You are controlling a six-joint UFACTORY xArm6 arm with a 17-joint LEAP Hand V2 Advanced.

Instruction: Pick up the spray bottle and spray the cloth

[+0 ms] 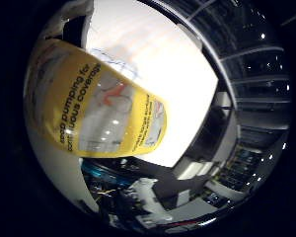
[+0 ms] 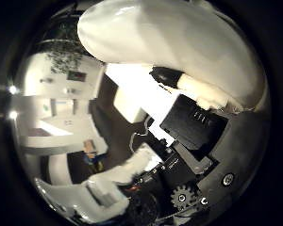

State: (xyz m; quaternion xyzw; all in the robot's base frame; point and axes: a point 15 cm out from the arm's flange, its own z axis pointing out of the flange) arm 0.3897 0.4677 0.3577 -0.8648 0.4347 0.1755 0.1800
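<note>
The spray bottle (image 1: 99, 104) has a yellow label with print and fills much of the right little finger side palm view, so it is close against the palm. Behind it lies a white table top (image 1: 173, 59), with a pale crumpled thing (image 1: 118, 67), perhaps the cloth, at the bottle's edge. In the right thumb side palm view the bottle's white rounded body (image 2: 160, 38) fills one side. My hand (image 2: 193, 118) shows its white and black fingers (image 2: 203, 94) curled against that body.
Beyond the table edge there are dark shelves and room clutter (image 1: 237, 148). The right thumb side palm view shows white furniture (image 2: 57, 113) and a dark floor (image 2: 113, 127) farther off. Gears of my hand (image 2: 184, 198) sit at that view's edge.
</note>
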